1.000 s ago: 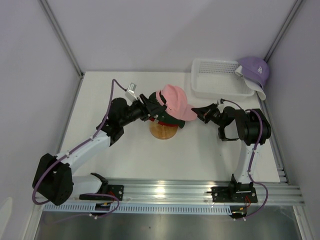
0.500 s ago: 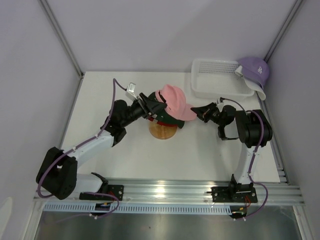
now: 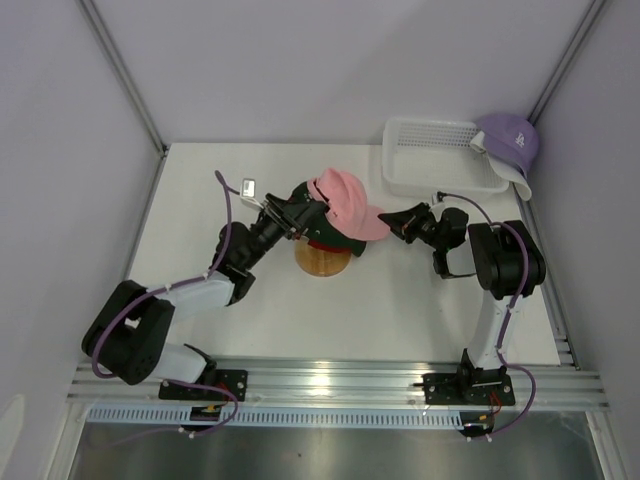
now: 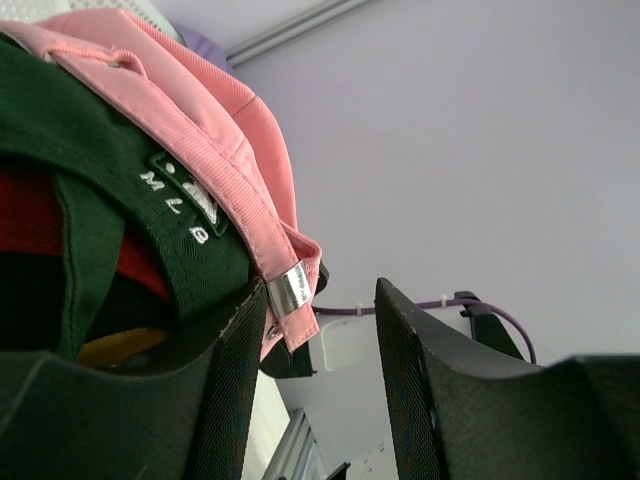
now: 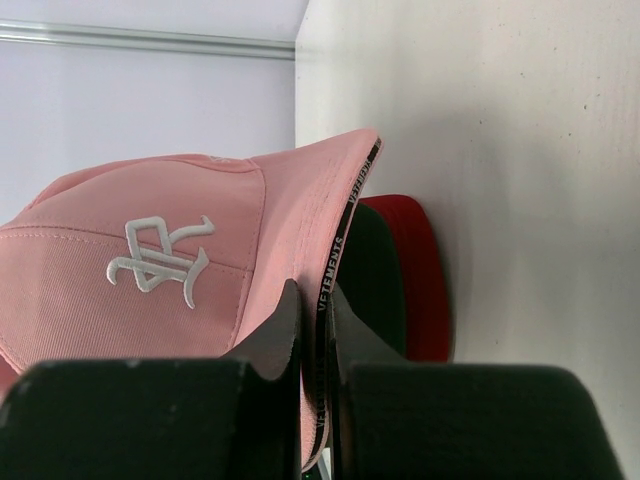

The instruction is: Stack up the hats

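From above, the pink cap point(image 3: 345, 200) tops the stack on the wooden stand point(image 3: 322, 262) mid-table, its long axis running left to right, brim pointing at the right gripper point(image 3: 390, 216). Only the right wrist view shows those 2 fingers pinched on the brim's edge, with a red brim point(image 5: 425, 280) beneath. Only the left wrist view shows the left gripper point(image 4: 323, 290) with its jaws spread, the cap's metal strap buckle point(image 4: 290, 290) between them, and a dark cap point(image 4: 120, 200) under the pink. The lavender cap point(image 3: 510, 140) sits at the basket's point(image 3: 430, 132) far corner.
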